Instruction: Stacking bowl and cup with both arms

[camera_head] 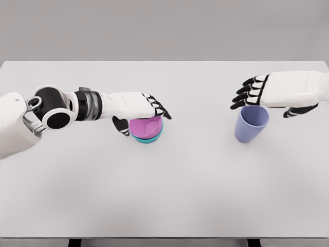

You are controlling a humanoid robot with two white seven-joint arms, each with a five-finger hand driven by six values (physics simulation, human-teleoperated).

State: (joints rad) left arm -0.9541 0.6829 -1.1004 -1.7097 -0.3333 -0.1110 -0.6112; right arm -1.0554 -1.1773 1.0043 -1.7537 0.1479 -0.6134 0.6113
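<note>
Pink bowl (pixel 145 126) is sitting nested inside a teal bowl (pixel 149 138), the pair resting around the middle of the white table (pixel 164 195), a bit toward its left half. Left hand (pixel 134 107) is hovering right over them, fingers draping across the pink rim and thumb hanging down the left side. Looks like a wrap around the stack, but whether it's actually clamping I can't tell.

Lavender cup (pixel 251 124) is standing upright on the table's right half, well apart from the bowls. Right hand (pixel 280 92) is floating above and behind its mouth, fingers loosely curled, gripping nothing.

Handling guess: all three are looking like thin rigid plastic, so light, stiff, smooth and probably slippery, not fragile. Bowls: pinch across the rim, thumb outside. Cup: wrap the wall mid-height; it's tapering downward, so a weak grip may slide.

Contents: cup is showing empty. Pink bowl's inside is mostly hidden under the hand.
</note>
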